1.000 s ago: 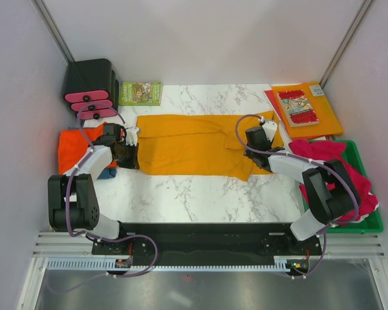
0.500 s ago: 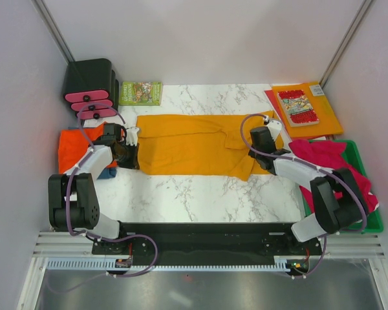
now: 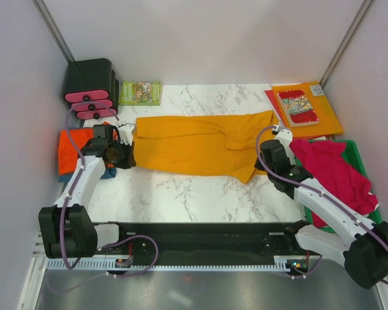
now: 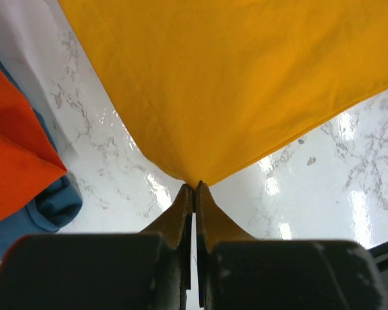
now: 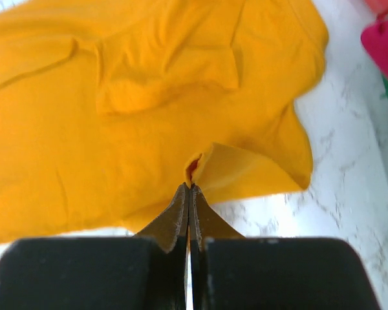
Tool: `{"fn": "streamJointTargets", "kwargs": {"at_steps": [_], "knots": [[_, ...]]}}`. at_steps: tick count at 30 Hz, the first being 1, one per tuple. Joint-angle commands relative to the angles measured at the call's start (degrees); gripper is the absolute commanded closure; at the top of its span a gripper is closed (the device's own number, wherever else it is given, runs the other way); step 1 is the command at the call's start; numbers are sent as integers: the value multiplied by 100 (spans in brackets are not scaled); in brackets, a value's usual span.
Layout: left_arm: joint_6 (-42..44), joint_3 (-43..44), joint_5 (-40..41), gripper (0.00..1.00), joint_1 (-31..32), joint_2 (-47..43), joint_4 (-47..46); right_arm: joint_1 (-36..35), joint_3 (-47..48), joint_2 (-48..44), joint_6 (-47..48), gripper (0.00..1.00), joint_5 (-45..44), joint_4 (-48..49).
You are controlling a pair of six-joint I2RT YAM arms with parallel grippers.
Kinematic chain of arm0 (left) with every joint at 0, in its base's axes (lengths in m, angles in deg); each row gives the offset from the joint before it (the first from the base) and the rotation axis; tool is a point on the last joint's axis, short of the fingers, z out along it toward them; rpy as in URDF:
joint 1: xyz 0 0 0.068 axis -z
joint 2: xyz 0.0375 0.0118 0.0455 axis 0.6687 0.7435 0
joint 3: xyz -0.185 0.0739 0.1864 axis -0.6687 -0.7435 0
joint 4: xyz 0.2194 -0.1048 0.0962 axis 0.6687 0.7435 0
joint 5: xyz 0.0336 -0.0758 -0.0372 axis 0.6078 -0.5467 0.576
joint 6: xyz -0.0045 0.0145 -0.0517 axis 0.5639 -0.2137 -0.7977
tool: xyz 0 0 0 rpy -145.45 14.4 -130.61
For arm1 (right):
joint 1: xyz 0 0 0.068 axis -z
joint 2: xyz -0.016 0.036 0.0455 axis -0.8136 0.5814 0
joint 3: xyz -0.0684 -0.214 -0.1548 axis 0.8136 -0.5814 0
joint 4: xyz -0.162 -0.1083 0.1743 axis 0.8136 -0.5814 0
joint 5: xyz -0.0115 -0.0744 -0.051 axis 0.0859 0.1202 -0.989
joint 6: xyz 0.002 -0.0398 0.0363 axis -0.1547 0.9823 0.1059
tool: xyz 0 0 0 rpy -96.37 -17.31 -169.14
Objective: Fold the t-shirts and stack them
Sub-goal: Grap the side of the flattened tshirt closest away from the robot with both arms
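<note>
Both arms have drawn back toward the near edge since a second ago, the right one swinging well out to its own side, while the long mustard-yellow cloth t-shirt [image 3: 194, 145] stays spread lengthwise across the middle of the white marble tabletop [image 3: 194, 200]. At the shirt's left end, the left hand [image 4: 194, 187] is clamped tight on the near corner, its fingers pressed together with the hem pinched between them. The right hand [image 5: 189, 187] is likewise closed, nipping a small raised fold of the same shirt near its near-right corner. Just left of the left hand lies a folded bright red-orange t-shirt [image 3: 74, 145] on top of a blue t-shirt [image 4: 52, 206], of which only an edge shows. At the right side, crimson-pink t-shirts [image 3: 336, 171] are heaped in a green plastic bin [image 3: 365, 223], apart from the mustard shirt.
</note>
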Motion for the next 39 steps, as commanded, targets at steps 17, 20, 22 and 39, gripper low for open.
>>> {"fn": "streamJointTargets", "kwargs": {"at_steps": [17,20,22,39], "knots": [[1421,-453,108,98,-224,-1326,1068,-1179,-259,-1796,-1192,100,-513,-2270],[1404,-480,99,98,-259,-922,902,-1399,-329,-1928,-1429,100,-566,-2463],[1368,-462,64,98,-268,-641,831,-1540,-355,-2051,-1674,100,-662,-2656],[929,-138,-261,98,-277,-894,620,-3685,602,-1103,-2495,100,-2973,-2974]]}}
